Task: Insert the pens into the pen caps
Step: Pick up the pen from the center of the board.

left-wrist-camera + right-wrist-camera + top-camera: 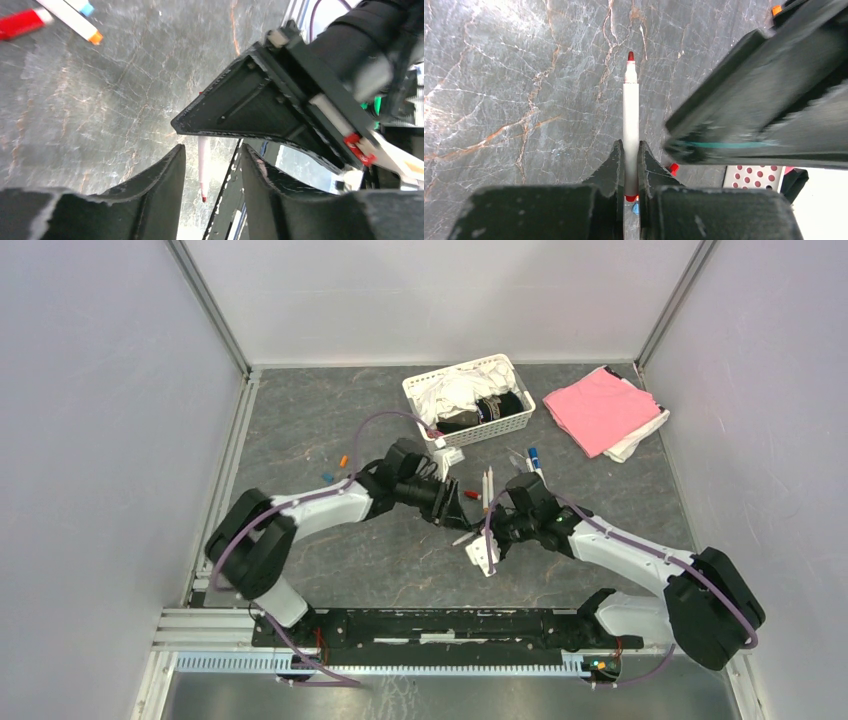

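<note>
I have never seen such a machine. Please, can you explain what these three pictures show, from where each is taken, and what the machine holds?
The overhead picture shows two robot arms bolted at the near edge of a grey table. The other two come from cameras on each wrist.

The right gripper is shut on a white pen with a bare red tip. The left gripper is open; that pen shows between its fingers.

On the table lie more pens, small loose caps, a white basket with cloth and a dark object, and a pink cloth.

Even overhead light; wrist cams blurry.
</note>
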Available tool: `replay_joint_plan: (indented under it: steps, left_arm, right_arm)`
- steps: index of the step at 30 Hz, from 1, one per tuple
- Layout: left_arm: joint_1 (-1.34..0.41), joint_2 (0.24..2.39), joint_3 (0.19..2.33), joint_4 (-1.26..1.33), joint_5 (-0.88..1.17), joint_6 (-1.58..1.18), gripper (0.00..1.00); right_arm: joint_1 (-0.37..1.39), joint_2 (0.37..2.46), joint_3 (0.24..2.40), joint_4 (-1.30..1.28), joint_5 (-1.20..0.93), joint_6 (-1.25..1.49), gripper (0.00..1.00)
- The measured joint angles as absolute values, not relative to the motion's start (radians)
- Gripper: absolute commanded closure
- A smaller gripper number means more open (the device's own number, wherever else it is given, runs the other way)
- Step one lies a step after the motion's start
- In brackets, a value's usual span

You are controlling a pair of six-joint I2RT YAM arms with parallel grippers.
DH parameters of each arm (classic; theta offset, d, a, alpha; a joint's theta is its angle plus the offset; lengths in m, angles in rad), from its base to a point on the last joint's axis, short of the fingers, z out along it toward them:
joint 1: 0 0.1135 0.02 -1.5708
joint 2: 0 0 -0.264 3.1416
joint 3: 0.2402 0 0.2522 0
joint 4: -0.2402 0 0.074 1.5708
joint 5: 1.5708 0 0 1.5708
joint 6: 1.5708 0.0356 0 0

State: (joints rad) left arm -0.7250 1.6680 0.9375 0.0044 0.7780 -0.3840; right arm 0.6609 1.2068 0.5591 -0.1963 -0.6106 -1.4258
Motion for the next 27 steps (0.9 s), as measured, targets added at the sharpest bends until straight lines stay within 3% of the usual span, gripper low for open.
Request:
replay_joint_plan:
  steps: [4, 8, 13, 18, 27]
  left_arm:
    - [-0.725, 1.458, 0.831, 0.104, 0.664, -0.437, 0.33]
    - [-0.725, 1.174, 0.699, 0.239, 0.514, -0.476, 0.31]
    - [-0.725, 0.936, 0.542, 0.425, 0.367, -0.53, 0.25]
    - [-0.725, 0.868, 0.441, 0.546, 0.248, -0.611, 0.01]
    - [-0.725, 0.807, 0.394, 0.608, 0.051, -0.714, 0.0]
  right_arm:
    - [0.654, 1.207, 0.593, -0.236, -0.652, -1.371, 1.0]
    - [0.622, 1.207, 0.638, -0.255, -0.749, -1.286, 1.0]
    - [0.564, 1.207, 0.671, -0.196, -0.874, -1.028, 1.0]
    - [0.51, 1.207, 0.672, -0.052, -0.946, -0.702, 1.0]
    - [0.45, 1.206, 0.64, 0.209, -1.016, -0.309, 1.0]
